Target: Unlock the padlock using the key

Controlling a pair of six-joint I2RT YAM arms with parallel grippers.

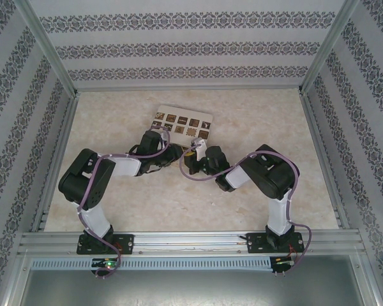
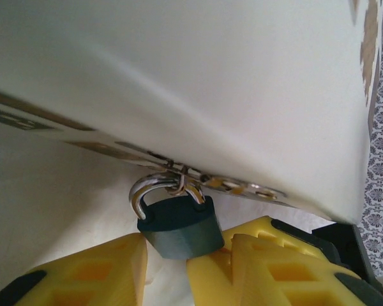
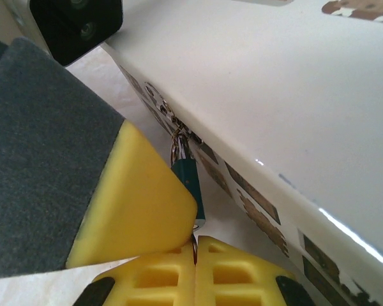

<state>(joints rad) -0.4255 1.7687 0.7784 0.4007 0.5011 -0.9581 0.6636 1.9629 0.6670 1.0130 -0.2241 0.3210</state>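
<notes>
Small blue padlock [image 2: 179, 223] with silver shackle hangs from hasp of cream tiled box [image 2: 210, 95], pinched between yellow fingers of left gripper [image 2: 179, 247]; right gripper [image 3: 195, 250], closed, nips thin dark key [image 3: 195, 234] just beneath.

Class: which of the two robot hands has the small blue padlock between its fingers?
The left hand: the small blue padlock with a silver shackle sits between its yellow fingers. The right hand has its fingers pressed together at the padlock's base.
</notes>
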